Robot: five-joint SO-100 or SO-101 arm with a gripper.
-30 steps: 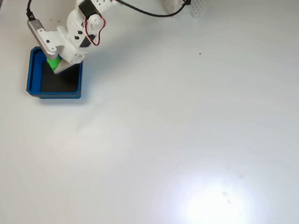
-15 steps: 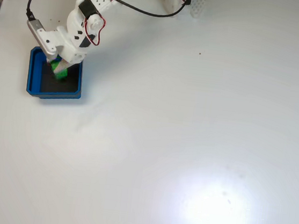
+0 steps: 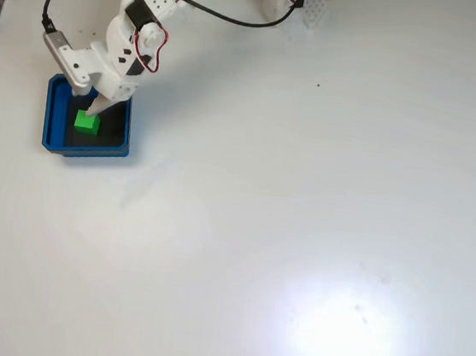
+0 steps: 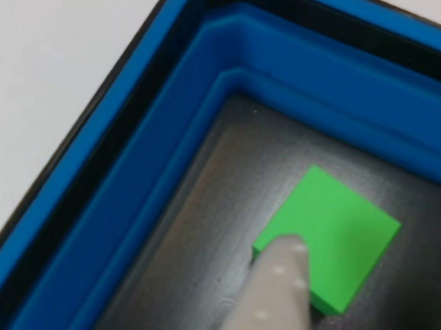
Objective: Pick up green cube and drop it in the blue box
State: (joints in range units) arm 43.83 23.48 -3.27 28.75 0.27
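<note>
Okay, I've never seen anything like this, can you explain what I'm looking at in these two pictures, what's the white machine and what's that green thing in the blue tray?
The white machine is a small robot arm on a white table, ending in a two-finger gripper. One picture comes from a fixed camera looking down on the whole table. The other is a close-up from just above the tray, with one pale finger poking in from the bottom edge. The blue box is a shallow tray with a dark floor. The green cube lies on that floor, inside the walls. Nothing is held: the cube rests in the tray and the gripper hovers just above it. Whether the jaws are open is hard to tell from these pictures.
</note>
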